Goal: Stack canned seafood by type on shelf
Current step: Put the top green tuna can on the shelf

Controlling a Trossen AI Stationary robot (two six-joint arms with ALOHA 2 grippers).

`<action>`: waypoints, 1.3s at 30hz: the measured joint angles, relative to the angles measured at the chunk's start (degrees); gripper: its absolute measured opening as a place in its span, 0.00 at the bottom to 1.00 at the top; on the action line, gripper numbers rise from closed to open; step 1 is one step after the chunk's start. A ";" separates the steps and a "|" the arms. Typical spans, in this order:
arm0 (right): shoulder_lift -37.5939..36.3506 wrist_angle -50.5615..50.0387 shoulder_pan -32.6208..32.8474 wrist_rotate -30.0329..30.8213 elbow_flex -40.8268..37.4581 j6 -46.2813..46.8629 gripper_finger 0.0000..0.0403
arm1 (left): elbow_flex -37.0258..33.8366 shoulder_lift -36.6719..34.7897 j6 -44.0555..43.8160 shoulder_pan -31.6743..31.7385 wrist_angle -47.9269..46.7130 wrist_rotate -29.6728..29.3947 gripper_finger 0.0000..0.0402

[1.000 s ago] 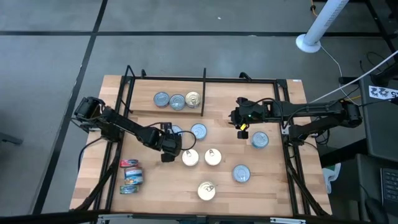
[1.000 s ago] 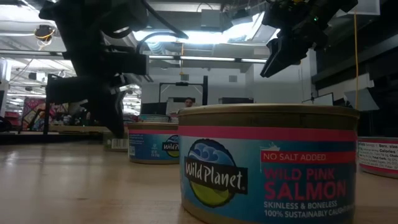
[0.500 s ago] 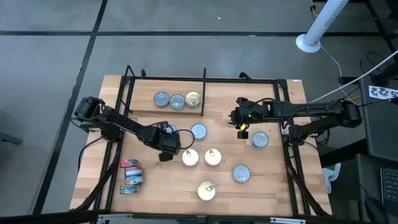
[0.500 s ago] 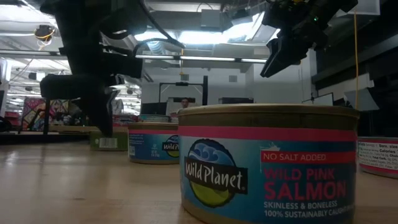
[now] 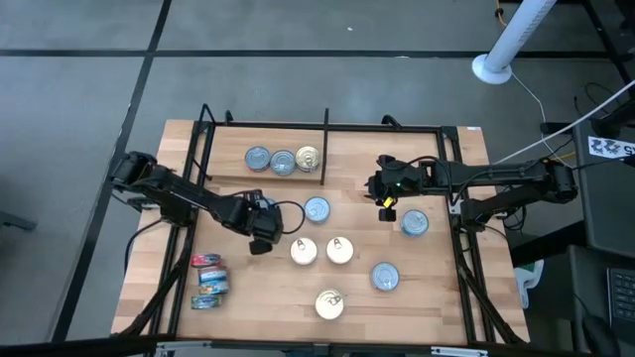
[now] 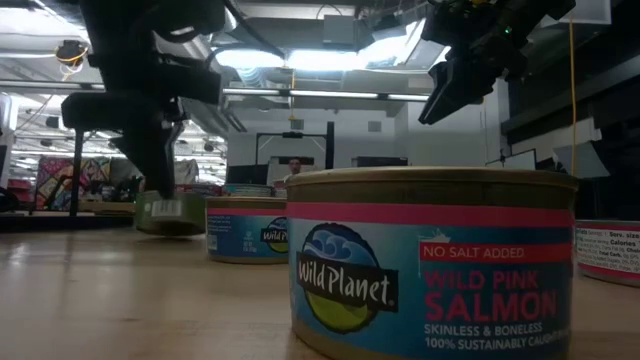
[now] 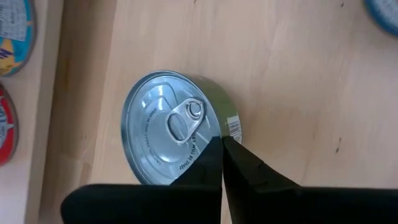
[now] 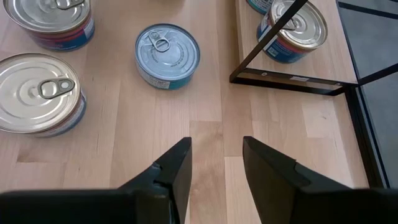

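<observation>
From above, the left tool sits over the open table in front of the shelf, just left of a silver-blue tin; three tins line the back compartment, and the right tool hovers near the centre. At surface level, a green-sided tin hangs clear of the wood beneath the left tool, behind a pink salmon tin. Past the left wrist, dark fingers are clamped on that silver-topped tin's rim. Past the right wrist, fingers stand apart, empty.
</observation>
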 joint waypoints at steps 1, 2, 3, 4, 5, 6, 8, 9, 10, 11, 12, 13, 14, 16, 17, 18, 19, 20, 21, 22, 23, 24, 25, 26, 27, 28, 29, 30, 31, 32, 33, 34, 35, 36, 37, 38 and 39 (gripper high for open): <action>0.00 -0.01 -0.01 0.01 0.00 0.00 0.35 | 0.00 -0.43 0.00 0.00 -0.02 -0.03 0.00; 0.00 -0.02 -0.01 0.00 0.00 0.00 0.35 | 0.05 -0.72 0.00 0.00 -0.05 -0.15 0.00; 0.00 -0.02 -0.01 0.01 0.00 0.00 0.35 | 0.07 -1.08 0.00 0.00 -0.10 -0.18 0.00; 0.00 -0.02 0.00 0.00 0.00 0.00 0.35 | 0.07 -1.26 0.00 0.00 -0.23 -0.19 0.00; 0.00 -0.02 0.00 0.00 0.00 0.00 0.35 | 0.07 -1.49 0.00 0.00 -0.35 -0.20 0.00; 0.00 0.00 0.00 0.00 0.00 0.00 0.35 | 0.07 -1.93 0.00 0.00 -0.69 -0.21 0.00; 0.00 -0.04 -0.01 0.00 0.00 0.00 0.35 | 0.07 -2.50 -0.11 0.00 -1.25 -0.32 0.00; 0.00 0.00 -0.02 0.00 0.00 0.00 0.35 | 0.07 -2.76 -0.27 0.00 -1.36 -0.57 0.00; 0.00 -0.07 0.00 0.00 -0.01 0.00 0.35 | 0.07 -2.95 -0.37 0.00 -1.36 -0.64 0.00; 0.00 -0.03 0.00 0.01 -0.01 0.00 0.35 | 0.07 -3.27 -0.39 0.00 -1.40 -0.64 0.00; 0.00 -0.01 0.00 0.01 0.00 0.00 0.35 | 0.07 -3.54 -0.41 0.00 -1.48 -0.66 0.00; 0.00 -0.06 0.00 0.01 0.00 0.00 0.35 | 0.10 -3.86 -0.45 0.00 -1.59 -0.76 0.00; 0.00 -0.04 0.00 0.00 0.00 0.00 0.35 | 0.11 -4.17 -0.48 0.00 -1.82 -0.83 0.00; 0.00 -0.04 -0.02 0.02 0.00 0.00 0.35 | 0.11 -4.62 -1.01 0.00 -2.76 -0.85 0.00; 0.00 -0.02 0.00 0.00 0.00 0.00 0.35 | 0.11 -5.04 -1.34 0.00 -3.41 -0.86 0.00; 0.00 -0.08 0.00 0.00 0.00 0.00 0.35 | 0.11 -5.38 -1.58 0.00 -3.91 -0.86 0.00; 0.00 -0.03 -0.02 0.00 0.00 0.00 0.35 | 0.11 -6.04 -1.78 0.00 -4.45 -0.94 0.00; 0.00 -0.03 -0.02 0.02 0.00 0.00 0.35 | 0.11 -6.58 -1.90 0.00 -4.97 -1.01 0.00; 0.00 -0.07 -0.01 0.00 0.00 -0.01 0.35 | 0.11 -7.16 -2.07 0.00 -5.43 -1.05 0.00; 0.00 0.00 -0.02 0.01 -0.01 0.00 0.35 | 0.11 -7.76 -2.34 0.00 -5.84 -1.25 0.00; 0.00 0.02 0.00 0.00 0.00 0.00 0.35 | 0.11 -8.32 -2.69 0.00 -6.10 -1.47 0.00; 0.00 0.01 0.00 0.00 -0.02 -0.01 0.35 | 0.11 -9.02 -2.96 0.00 -6.37 -1.77 0.00; 0.00 0.03 0.00 0.00 0.00 -0.02 0.35 | 0.11 -9.66 -3.02 0.00 -6.93 -2.10 0.00; 0.00 0.00 -0.02 0.01 0.00 0.00 0.35 | 0.11 -10.37 -3.03 0.00 -7.69 -2.27 0.00; 0.00 0.03 -0.02 0.02 -0.02 0.00 0.35 | 0.11 -11.09 -3.17 0.00 -8.65 -2.63 0.00; 0.00 0.03 -0.02 0.00 -0.01 -0.01 0.35 | 0.11 -11.68 -3.52 0.00 -9.71 -3.07 0.00; 0.00 0.03 0.00 0.00 0.00 -0.01 0.35 | 0.11 -12.32 -4.11 0.00 -10.74 -3.64 0.00; 0.00 0.03 -0.02 0.02 -0.02 -0.01 0.35 | 0.11 -12.92 -4.71 0.00 -12.09 -4.23 0.00; 0.00 0.03 0.00 0.00 -0.02 0.00 0.35 | 0.11 -13.58 -5.14 0.00 -13.40 -4.77 0.00; 0.00 0.04 -0.02 0.00 0.00 -0.01 0.35 | 0.11 -14.25 -5.73 0.00 -14.77 -5.21 0.00; 0.00 0.03 -0.02 0.02 0.00 0.00 0.35 | 0.11 -14.87 -6.46 0.00 -16.17 -5.61 0.00; 0.00 0.05 0.00 0.00 0.00 -0.02 0.35 | 0.11 -15.49 -7.43 0.04 -17.65 -6.19 0.00; 0.00 0.03 0.00 0.00 -0.02 0.00 0.35 | 0.11 -15.93 -8.29 0.04 -19.06 -6.76 0.00; 0.00 0.03 -0.01 0.00 -0.01 0.00 0.35 | 0.11 -16.43 -9.03 0.04 -20.40 -7.46 0.00; 0.00 0.05 0.00 0.00 -0.02 0.00 0.35 | 0.11 -16.83 -9.61 0.07 -21.88 -8.09 0.00; 0.00 0.03 0.00 0.00 -0.01 -0.01 0.35 | 0.13 -17.21 -10.02 0.21 -23.35 -8.70 0.00; 0.00 0.05 -0.02 0.00 0.00 0.00 0.35 | 0.13 -17.55 -10.47 0.40 -24.89 -9.11 0.00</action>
